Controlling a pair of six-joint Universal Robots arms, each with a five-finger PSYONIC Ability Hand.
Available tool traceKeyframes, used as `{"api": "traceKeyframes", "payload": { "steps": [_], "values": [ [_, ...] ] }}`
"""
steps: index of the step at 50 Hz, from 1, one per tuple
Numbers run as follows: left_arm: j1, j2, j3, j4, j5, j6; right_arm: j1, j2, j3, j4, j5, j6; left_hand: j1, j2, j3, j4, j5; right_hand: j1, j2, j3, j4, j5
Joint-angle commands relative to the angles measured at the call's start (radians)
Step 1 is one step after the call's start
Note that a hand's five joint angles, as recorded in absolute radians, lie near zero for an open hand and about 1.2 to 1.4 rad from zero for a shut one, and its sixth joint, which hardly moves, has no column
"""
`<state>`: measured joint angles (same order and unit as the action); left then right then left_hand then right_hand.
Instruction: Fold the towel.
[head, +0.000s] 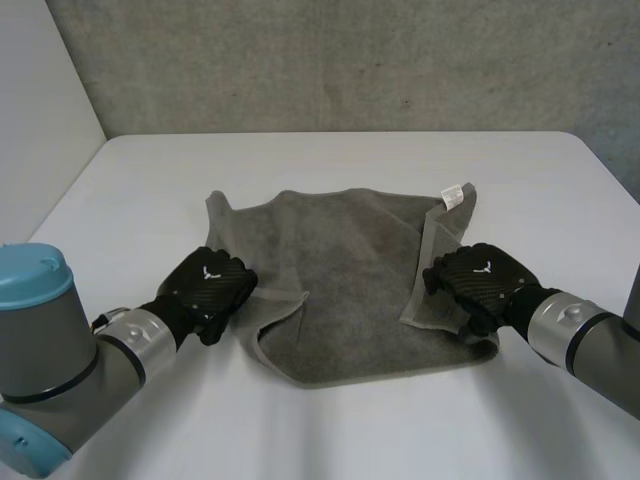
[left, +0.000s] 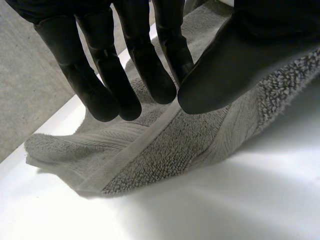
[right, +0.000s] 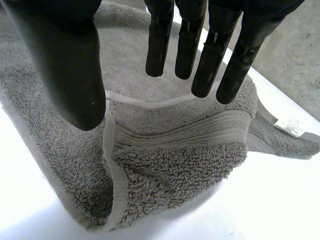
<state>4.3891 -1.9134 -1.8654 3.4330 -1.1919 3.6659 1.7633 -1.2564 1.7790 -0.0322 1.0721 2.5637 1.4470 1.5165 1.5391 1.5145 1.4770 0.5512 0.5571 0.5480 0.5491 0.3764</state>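
Note:
A grey towel (head: 340, 270) lies spread and rumpled in the middle of the white table (head: 330, 420). My left hand (head: 210, 285) is at its left edge. In the left wrist view the fingers (left: 150, 75) and thumb meet on the towel's border (left: 165, 150), which rises off the table towards them. My right hand (head: 480, 280) rests over the towel's right edge, where a strip is folded inward. In the right wrist view its fingers (right: 200, 50) are straight and apart from the thumb, above a raised fold of towel (right: 175, 160).
A white label (head: 452, 195) sits at the towel's far right corner and appears beyond my right fingertips as the label (right: 290, 126). A grey wall (head: 330, 60) backs the table. Bare table surrounds the towel on all sides.

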Motion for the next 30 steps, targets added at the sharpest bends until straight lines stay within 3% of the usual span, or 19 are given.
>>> {"api": "traceKeyframes", "payload": {
  "steps": [1,16,18,19,20,21,22,30],
  "values": [
    [-0.076,-0.093,0.152,-0.054,-0.084,-0.184,0.088,0.107,-0.046,-0.063,0.149,0.036,-0.051,-0.12,-0.143,-0.118,-0.255,0.092,0.086,0.095,0.094,0.092],
    [-0.071,-0.072,0.16,-0.054,-0.08,-0.179,0.093,0.091,-0.036,-0.041,0.135,-0.184,-0.051,-0.12,-0.143,-0.118,-0.255,0.054,0.048,0.057,0.056,0.054],
    [-0.072,-0.043,0.163,-0.054,-0.074,-0.178,0.093,0.086,-0.046,-0.041,0.137,-0.189,-0.421,-0.49,-0.513,-0.488,-0.625,0.019,0.013,0.022,0.021,0.019],
    [-0.072,-0.042,0.163,-0.054,-0.074,-0.178,0.094,0.075,-0.055,-0.038,0.137,-0.189,-0.423,-0.493,-0.515,-0.491,-0.628,-0.04,-0.046,-0.037,-0.038,-0.04],
    [-0.077,-0.033,0.167,-0.054,-0.071,-0.176,0.094,0.075,-0.055,-0.038,0.137,-0.189,-0.702,-0.772,-0.794,-0.77,-0.907,-0.041,-0.046,-0.037,-0.038,-0.04],
    [-0.077,-0.033,0.167,-0.054,-0.071,-0.176,0.097,0.062,-0.062,-0.032,0.135,-0.189,-0.705,-0.774,-0.797,-0.772,-0.91,-0.093,-0.099,-0.09,-0.091,-0.093],
    [-0.082,-0.03,0.173,-0.054,-0.071,-0.176,0.099,0.054,-0.076,-0.023,0.135,-0.189,-0.85,-0.92,-0.942,-0.918,-1.055,-0.12,-0.125,-0.116,-0.117,-0.119],
    [-0.138,-0.045,0.268,-0.103,-0.067,-0.176,0.111,0.06,-0.133,0.008,0.137,-0.187,-1.019,-1.089,-1.111,-1.087,-1.224,-0.149,-0.155,-0.146,-0.147,-0.149]
  ]
}}
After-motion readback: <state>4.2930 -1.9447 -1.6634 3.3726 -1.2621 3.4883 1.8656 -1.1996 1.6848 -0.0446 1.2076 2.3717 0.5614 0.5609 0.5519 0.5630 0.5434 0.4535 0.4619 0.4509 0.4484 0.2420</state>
